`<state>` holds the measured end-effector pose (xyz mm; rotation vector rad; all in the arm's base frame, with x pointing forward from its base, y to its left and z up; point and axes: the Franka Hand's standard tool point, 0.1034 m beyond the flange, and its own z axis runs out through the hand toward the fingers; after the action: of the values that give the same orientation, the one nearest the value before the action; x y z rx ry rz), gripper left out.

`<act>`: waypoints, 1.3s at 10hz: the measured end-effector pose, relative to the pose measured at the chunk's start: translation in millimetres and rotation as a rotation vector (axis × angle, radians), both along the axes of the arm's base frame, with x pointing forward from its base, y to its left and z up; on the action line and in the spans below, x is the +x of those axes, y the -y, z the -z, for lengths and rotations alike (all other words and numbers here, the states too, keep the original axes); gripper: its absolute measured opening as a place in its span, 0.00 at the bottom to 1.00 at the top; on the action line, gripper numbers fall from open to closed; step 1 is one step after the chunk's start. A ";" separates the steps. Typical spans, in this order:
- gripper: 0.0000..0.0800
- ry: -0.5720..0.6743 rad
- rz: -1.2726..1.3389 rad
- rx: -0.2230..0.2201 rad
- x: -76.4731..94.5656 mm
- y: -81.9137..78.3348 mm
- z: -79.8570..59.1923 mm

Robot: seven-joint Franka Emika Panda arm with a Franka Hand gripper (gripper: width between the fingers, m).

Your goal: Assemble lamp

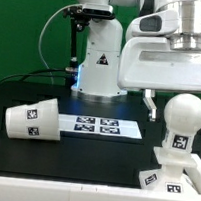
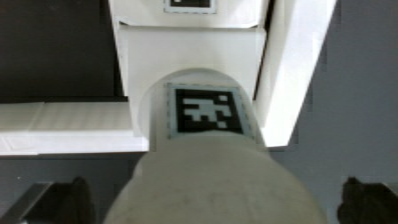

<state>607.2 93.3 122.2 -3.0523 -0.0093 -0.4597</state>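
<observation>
The rounded bulb (image 1: 178,119) stands upright with its tagged neck on the boxy base (image 1: 167,176) at the exterior view's right. My gripper (image 1: 175,96) hangs just above the bulb's round head, one light grey finger (image 1: 147,99) showing beside it. In the wrist view the bulb (image 2: 206,150) fills the gap between my two fingers (image 2: 54,205), which stand apart from it on either side, so the gripper (image 2: 208,208) is open and empty. The base (image 2: 192,45) shows beyond the bulb. The conical shade (image 1: 31,118) lies on its side at the exterior view's left.
The marker board (image 1: 104,126) lies flat on the black table between shade and base. The robot's pedestal (image 1: 97,63) stands behind it. A low white wall (image 1: 49,191) runs along the table's near edge.
</observation>
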 end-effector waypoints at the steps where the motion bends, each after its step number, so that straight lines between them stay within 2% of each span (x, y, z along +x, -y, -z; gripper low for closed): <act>1: 0.87 0.006 0.008 0.002 8.8 3.6 -7.2; 2: 0.87 -0.049 0.012 0.006 5.5 4.8 -3.3; 4: 0.87 -0.223 0.019 0.024 15.6 2.0 -6.0; 6: 0.87 -0.302 0.018 0.025 14.7 1.2 -1.8; 8: 0.87 -0.300 0.027 0.026 16.0 -0.7 -1.9; 9: 0.74 -0.300 0.028 0.026 16.0 -0.4 -1.8; 10: 0.71 -0.300 0.028 0.027 16.0 -0.3 -1.8; 13: 0.71 -0.306 0.124 0.042 15.9 -0.4 -1.6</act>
<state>623.1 93.6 123.8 -3.0566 0.2009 0.0060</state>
